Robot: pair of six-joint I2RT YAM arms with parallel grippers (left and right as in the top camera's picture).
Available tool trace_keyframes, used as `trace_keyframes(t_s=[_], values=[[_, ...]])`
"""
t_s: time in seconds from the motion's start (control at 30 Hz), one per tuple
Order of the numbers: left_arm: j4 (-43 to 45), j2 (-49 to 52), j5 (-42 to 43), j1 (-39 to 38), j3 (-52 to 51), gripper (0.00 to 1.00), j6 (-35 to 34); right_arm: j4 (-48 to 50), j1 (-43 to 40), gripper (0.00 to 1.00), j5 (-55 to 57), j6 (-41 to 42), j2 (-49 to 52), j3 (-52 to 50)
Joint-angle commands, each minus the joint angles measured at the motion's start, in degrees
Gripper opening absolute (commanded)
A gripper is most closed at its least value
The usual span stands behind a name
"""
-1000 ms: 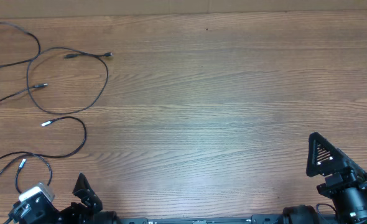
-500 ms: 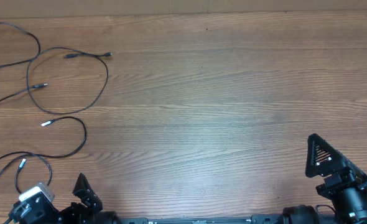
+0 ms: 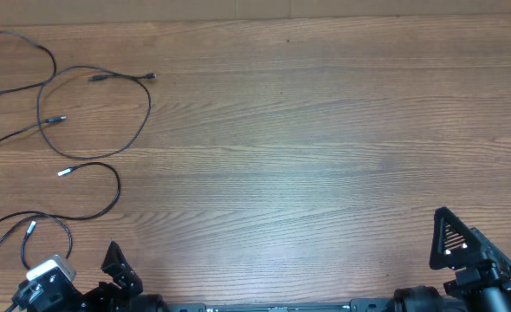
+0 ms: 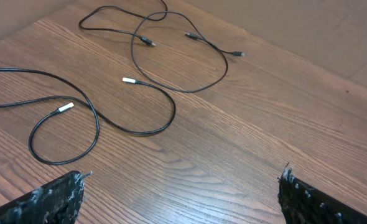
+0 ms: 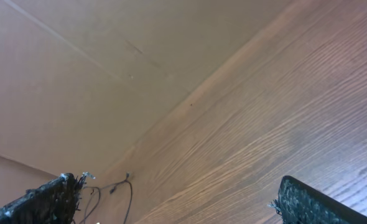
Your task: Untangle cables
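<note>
Thin black cables lie at the table's left. One cable point(image 3: 143, 113) forms a big loop with plugs at the top, crossed by a second cable point(image 3: 13, 87) running to the far-left corner. A white-tipped cable point(image 3: 108, 195) curves below them, and another white-tipped cable point(image 3: 52, 225) loops near the front left. All show in the left wrist view point(image 4: 171, 106). My left gripper point(image 4: 180, 193) is open and empty, high at the front left, short of the cables. My right gripper point(image 5: 180, 199) is open and empty at the front right corner point(image 3: 455, 238), far from them.
The wooden table point(image 3: 307, 147) ends at a tan back wall point(image 5: 109, 62). The left gripper is held at the front left edge, close to the nearest cable loop.
My right gripper has drawn back slightly toward the front edge. The cables and the left arm have not moved.
</note>
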Motion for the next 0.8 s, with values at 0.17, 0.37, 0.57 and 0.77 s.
trace_keyframes(t_s=[0.17, 0.37, 0.57, 0.77], values=[[0.11, -0.61, -0.76, 0.35, -0.09, 1.0, -0.83, -2.29, -2.27, 1.0, 3.87, -0.81, -5.62, -0.46], [0.11, -0.61, -0.76, 0.35, -0.09, 0.99, -0.85, 2.16, -4.35, 1.0, 3.91, -5.81, -9.42, -2.89], [0.11, -0.61, -0.76, 0.35, -0.09, 1.0, -0.85, 11.96, -4.28, 1.0, 3.5, -7.98, -13.31, -11.04], [0.11, -0.61, -0.76, 0.35, -0.09, 1.0, -0.85, 22.34, -4.28, 1.0, -0.2, -7.96, -15.32, -21.35]])
